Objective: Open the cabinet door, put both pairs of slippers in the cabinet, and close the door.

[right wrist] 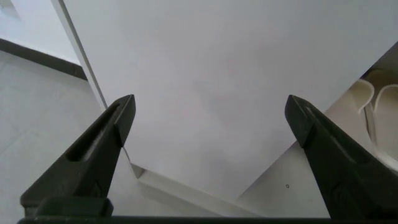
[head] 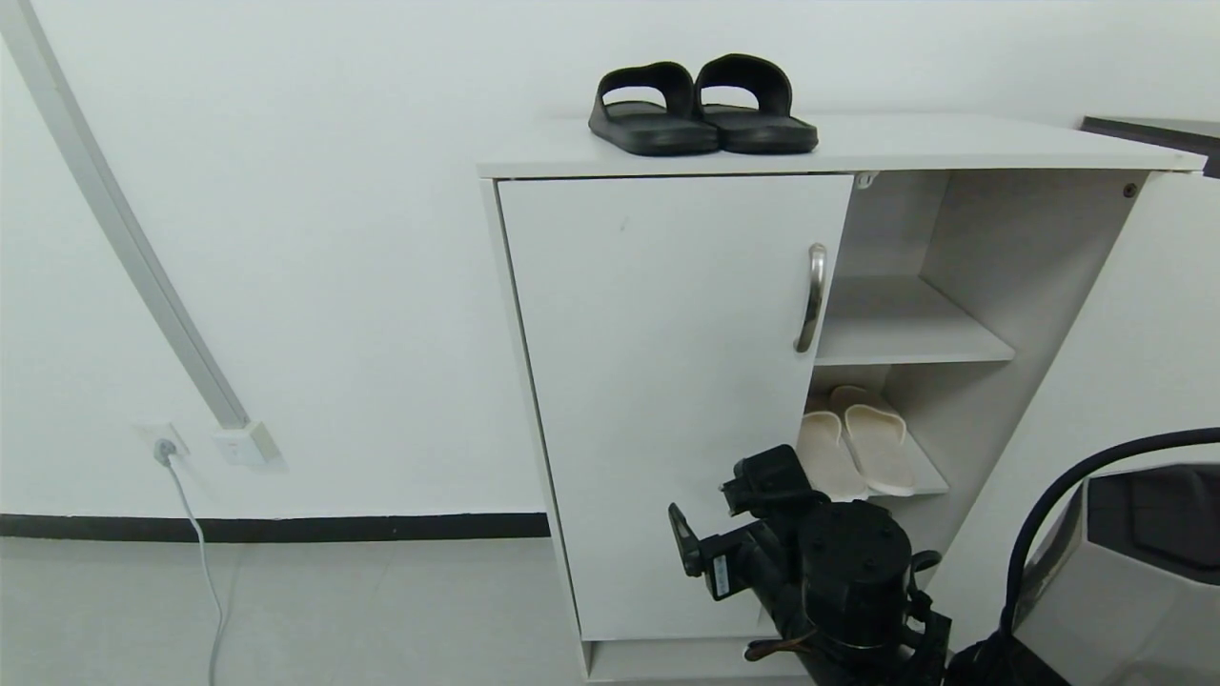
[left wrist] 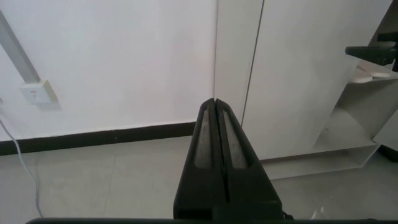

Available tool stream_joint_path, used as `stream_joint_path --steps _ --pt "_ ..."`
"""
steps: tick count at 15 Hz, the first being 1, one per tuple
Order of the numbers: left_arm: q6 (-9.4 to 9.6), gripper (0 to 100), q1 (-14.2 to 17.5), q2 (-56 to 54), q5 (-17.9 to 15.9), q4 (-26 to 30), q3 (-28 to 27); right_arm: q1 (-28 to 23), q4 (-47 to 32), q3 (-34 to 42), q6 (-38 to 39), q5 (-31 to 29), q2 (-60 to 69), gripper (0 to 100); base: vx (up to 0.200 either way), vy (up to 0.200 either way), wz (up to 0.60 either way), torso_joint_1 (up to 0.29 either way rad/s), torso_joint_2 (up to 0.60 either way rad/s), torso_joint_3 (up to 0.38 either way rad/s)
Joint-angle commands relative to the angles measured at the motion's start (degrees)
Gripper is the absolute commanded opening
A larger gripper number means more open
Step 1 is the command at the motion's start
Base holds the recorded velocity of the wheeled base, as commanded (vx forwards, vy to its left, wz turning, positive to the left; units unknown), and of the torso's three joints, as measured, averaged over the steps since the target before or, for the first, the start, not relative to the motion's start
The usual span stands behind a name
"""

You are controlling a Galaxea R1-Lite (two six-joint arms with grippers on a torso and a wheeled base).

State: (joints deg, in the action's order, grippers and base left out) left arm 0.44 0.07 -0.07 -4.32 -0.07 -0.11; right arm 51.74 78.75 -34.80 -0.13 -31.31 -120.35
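A pair of black slippers [head: 705, 110] sits on top of the white cabinet [head: 953, 143]. The cabinet's left door [head: 667, 381], with a metal handle [head: 812, 297], is closed. Its right door [head: 1134, 362] stands swung open. A pair of white slippers [head: 853, 448] [right wrist: 376, 99] lies on the lower shelf inside. My right gripper [head: 724, 505] [right wrist: 211, 109] is open and empty, low in front of the closed door, just left of the white slippers. My left gripper [left wrist: 214, 106] is shut with nothing in it, off to the cabinet's left, facing the wall and the cabinet's side.
The middle shelf [head: 905, 324] inside the cabinet is bare. A wall socket with a cable [head: 164, 448] and a slanted conduit [head: 124, 229] are on the left wall. A grey and black unit [head: 1134, 562] with a black hose stands at the lower right.
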Motion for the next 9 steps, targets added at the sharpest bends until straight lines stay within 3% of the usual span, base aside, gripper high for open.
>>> stream_joint_path --steps 1,9 --pt "0.0 0 0.0 0.1 0.0 0.1 0.0 0.1 -0.1 0.0 0.0 0.0 -0.2 100 0.0 0.0 0.0 0.002 -0.12 -0.29" --pt "0.09 0 0.0 0.1 -0.1 0.1 0.0 0.3 0.3 0.3 0.0 0.0 -0.1 100 0.0 0.0 0.0 0.071 -0.45 -0.357"
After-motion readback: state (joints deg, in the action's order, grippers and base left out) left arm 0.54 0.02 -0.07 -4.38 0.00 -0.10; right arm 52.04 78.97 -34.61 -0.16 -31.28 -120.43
